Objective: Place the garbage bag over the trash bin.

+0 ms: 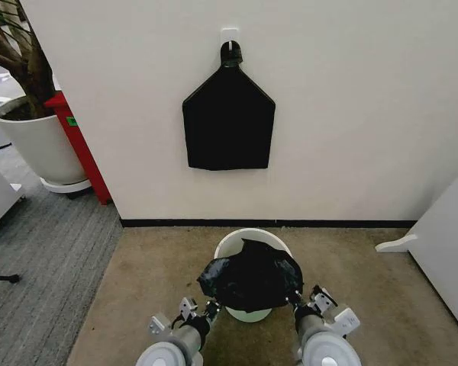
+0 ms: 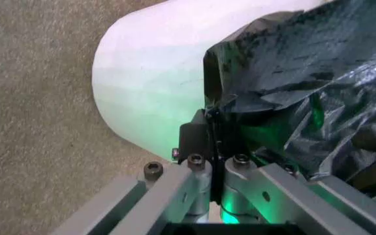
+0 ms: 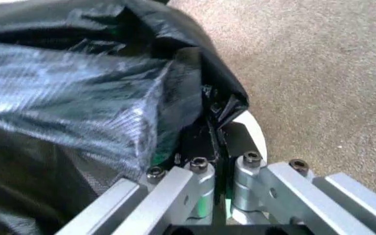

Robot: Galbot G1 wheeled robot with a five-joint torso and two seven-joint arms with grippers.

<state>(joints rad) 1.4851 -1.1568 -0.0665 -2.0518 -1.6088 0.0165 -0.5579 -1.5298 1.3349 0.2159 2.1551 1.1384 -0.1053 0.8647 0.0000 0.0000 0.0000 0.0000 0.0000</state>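
Now crinkled glossy garbage bag [image 1: 250,276] bunched over trash bin [image 1: 251,238], both grippers pinching it

Your trash bin [image 1: 248,242] stands upright on the carpet at about six o'clock in the head view, just in front of the wall: a small round white translucent bucket with tapered sides. You see its far rim bare, toward twelve o'clock. The garbage bag [image 1: 250,276], loose, crinkled, glossy black plastic, lies bunched over the bin's near half, draping past the rim at three and nine o'clock.
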